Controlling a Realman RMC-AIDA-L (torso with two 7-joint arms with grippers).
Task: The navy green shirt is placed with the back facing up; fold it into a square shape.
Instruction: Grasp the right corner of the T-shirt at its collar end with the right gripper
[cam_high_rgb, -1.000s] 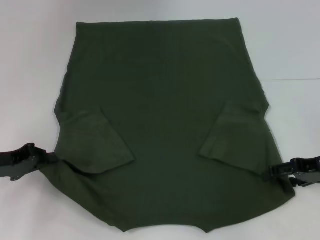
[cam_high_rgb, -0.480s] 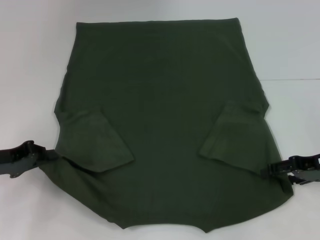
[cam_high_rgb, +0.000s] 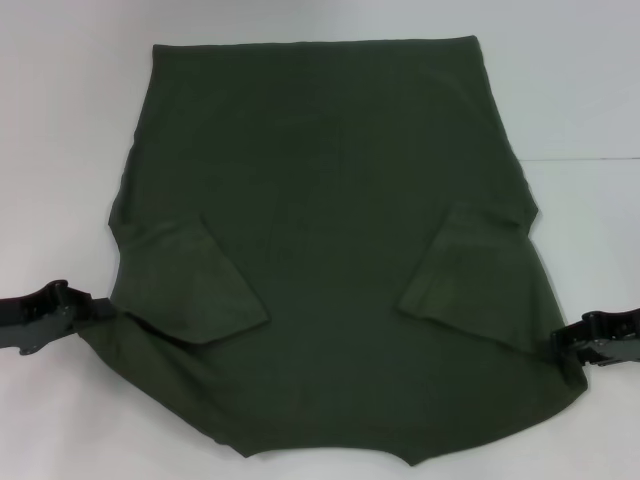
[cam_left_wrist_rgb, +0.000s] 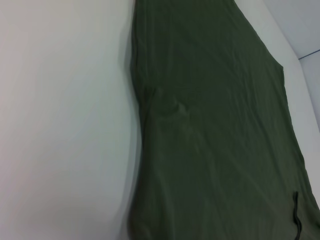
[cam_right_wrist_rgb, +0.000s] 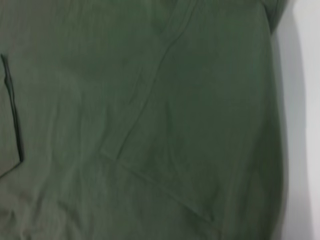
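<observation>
Inspecting: one navy green shirt (cam_high_rgb: 330, 250) lies flat on one white table (cam_high_rgb: 70, 130), both sleeves folded inward. My left gripper (cam_high_rgb: 95, 312) and right gripper (cam_high_rgb: 558, 343) sit at its opposite side edges; finger states I cannot tell.

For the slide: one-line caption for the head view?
Navy green shirt lies back-up, both sleeves folded in; left gripper and right gripper sit at its side edges.

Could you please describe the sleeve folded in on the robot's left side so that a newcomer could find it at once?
Start from the navy green shirt spread over the white table. Near the left gripper, the left sleeve lies folded over the body. It looks about as broad as the right sleeve.
</observation>
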